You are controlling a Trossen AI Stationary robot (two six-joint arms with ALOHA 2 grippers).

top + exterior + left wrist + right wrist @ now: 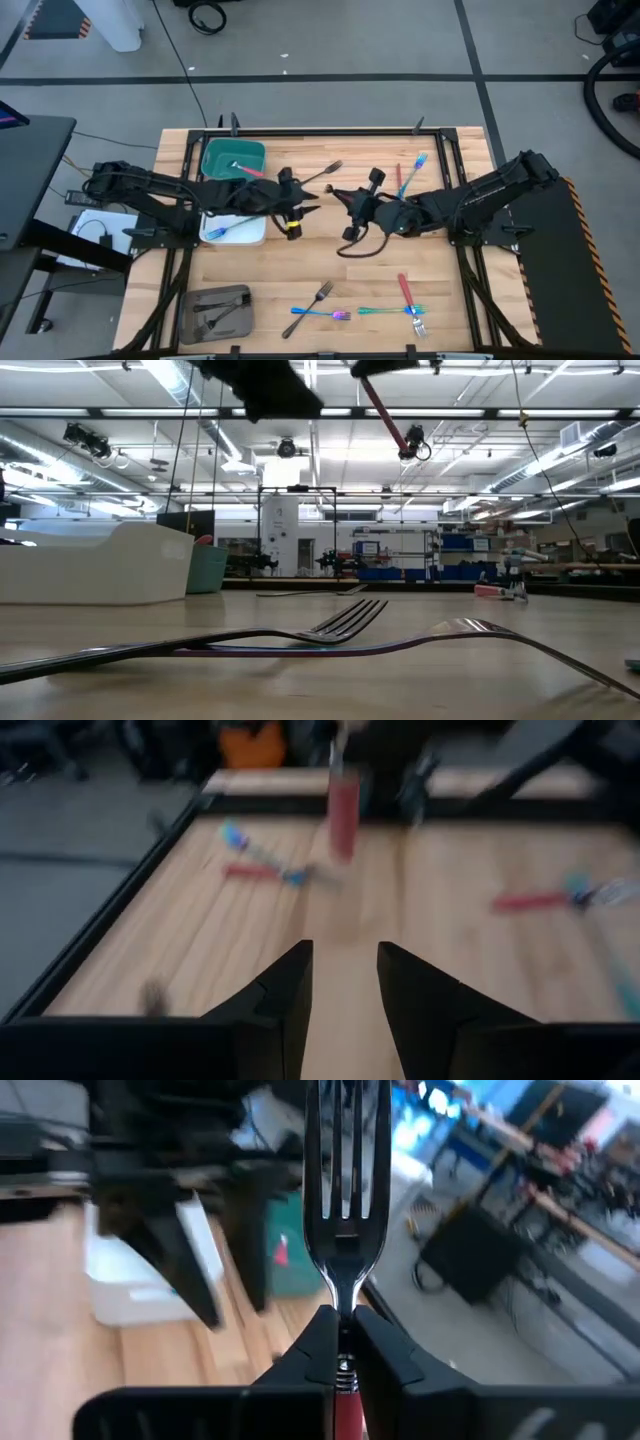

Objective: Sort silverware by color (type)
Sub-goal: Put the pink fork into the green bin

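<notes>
My right pincer (340, 1342) is clamped on a red-handled fork (345, 1200), gripping it at the neck, tines standing up the middle of the frame. In the high view it sits just right of centre over the bench (330, 265). My left pincer (343, 982) hangs slightly parted with nothing between its fingers, just left of centre. More silverware (330, 314) lies along the lower edge; the teal tray (212, 160) at upper left holds a red piece

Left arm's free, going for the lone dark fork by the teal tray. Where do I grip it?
Mid-handle, from straight above, with the open left end effector turned across the shaft. The dark fork lies flat and diagonal on bare table, clear of other pieces, so a top approach looks best.
</notes>
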